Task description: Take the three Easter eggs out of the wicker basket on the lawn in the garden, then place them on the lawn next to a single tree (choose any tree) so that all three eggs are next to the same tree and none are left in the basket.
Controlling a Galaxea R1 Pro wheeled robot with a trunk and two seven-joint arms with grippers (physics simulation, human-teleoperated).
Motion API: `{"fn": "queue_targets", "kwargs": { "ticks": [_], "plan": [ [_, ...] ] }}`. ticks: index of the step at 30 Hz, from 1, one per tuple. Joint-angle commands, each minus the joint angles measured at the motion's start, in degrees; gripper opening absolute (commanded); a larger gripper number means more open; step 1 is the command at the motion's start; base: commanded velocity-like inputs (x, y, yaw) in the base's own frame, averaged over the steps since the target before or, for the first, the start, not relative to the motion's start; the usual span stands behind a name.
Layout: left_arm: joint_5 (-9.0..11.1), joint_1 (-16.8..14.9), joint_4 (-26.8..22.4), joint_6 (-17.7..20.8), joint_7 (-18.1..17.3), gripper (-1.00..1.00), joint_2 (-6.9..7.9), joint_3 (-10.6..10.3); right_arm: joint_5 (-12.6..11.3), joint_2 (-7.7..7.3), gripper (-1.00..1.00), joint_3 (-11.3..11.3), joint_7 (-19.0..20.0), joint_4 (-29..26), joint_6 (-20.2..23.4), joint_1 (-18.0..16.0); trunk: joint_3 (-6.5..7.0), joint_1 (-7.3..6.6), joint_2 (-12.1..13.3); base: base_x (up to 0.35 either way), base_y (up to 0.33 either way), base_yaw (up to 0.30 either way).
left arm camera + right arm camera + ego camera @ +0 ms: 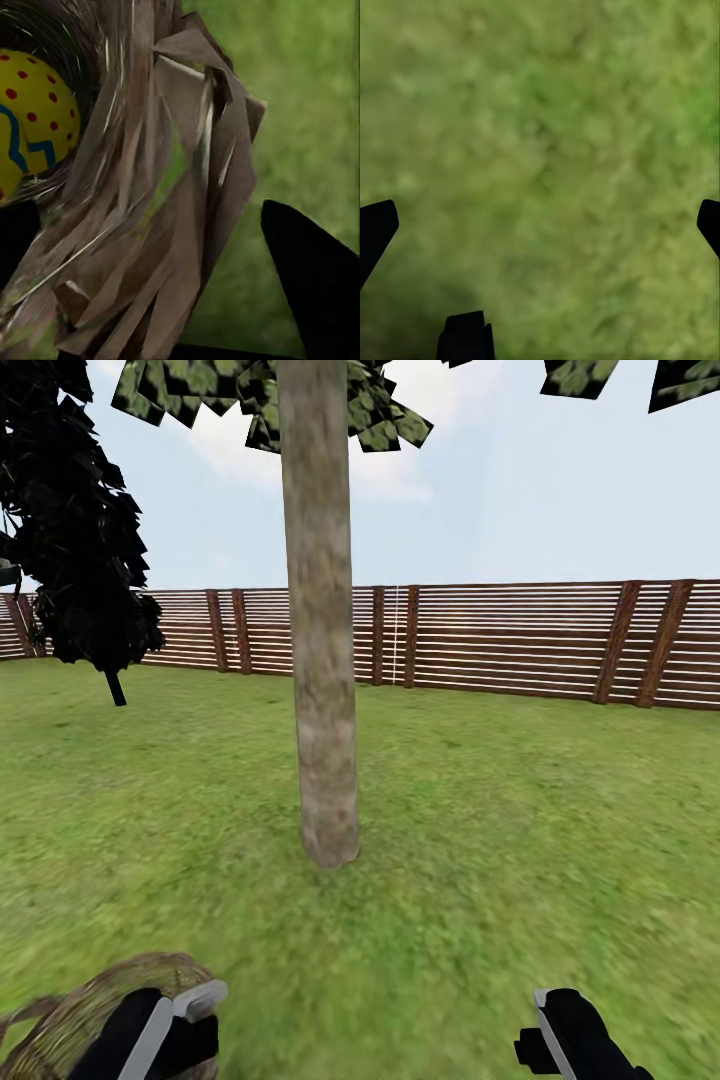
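The left pincer [185,1010] is clamping the wicker basket [75,1010] by its rim, an Easter egg [30,120] lying inside. The right pincer [544,225] is hanging wide above the lawn [520,840]. Farther ahead, the tree [322,660] is standing.

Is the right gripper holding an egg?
No. The right gripper is open over bare lawn, with nothing between its fingertips.
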Motion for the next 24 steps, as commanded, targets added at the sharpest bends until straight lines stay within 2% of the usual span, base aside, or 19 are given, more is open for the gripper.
{"fn": "queue_targets", "kwargs": {
  "ticks": [1,10,24],
  "plan": [
    [0.6,0.0,-0.1,0.2,0.5,1.0,-0.01,0.0,0.2,0.0,1.0,0.0,0.0,-0.1,0.2,0.0,-0.06,-0.01,0.0,0.0,0.0,0.0],
    [0.6,0.0,-0.1,0.2,0.5,1.0,-0.02,0.1,0.2,0.0,1.0,0.0,0.0,0.0,0.2,0.0,-0.06,-0.01,0.0,0.0,0.0,0.0],
    [0.7,0.0,-0.1,0.1,0.6,1.0,0.22,0.2,0.2,0.0,1.0,0.0,0.0,0.0,0.2,0.0,2.45,-3.08,5.6,0.0,0.0,0.0]
  ]
}}
